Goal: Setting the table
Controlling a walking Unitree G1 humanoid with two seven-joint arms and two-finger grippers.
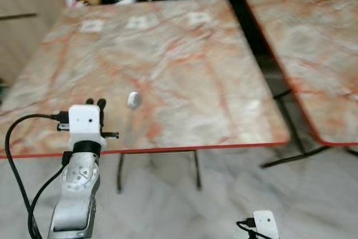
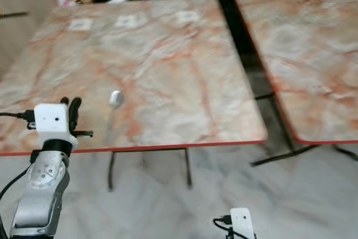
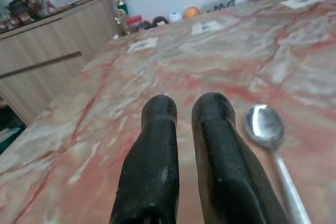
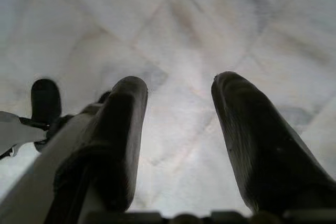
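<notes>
- So there's one small shiny silver metal spoon lying flat on the orange-veined marble-pattern desk with the red rim, near the front edge and toward the front-left corner, bowl pointing to the far edge and handle running back toward the front edge.
- The left end effector sits low over the desk just beside the spoon on its left. Its two black fingers are nearly together with a slim gap and nothing between them, so basically closed and empty. Not touching the spoon as far as I can tell.
- The right end effector hangs down over the pale marble floor, fingers spread apart, holding nothing.
- Handling-wise, my guess: the spoon's light, rigid and not fragile, but it's slick polished metal lying flush on a smooth top, so it'll probably skate away if nudged.
- I'd go for the thin handle around mid-length, fingers either side of it, rather than the rounded bowl, which looks like it'd squirt out of a pinch.
- Writing: three small white cards sit in a row near the far edge with something dark printed on them, way too blurry to read. No brand visible on the spoon.
</notes>
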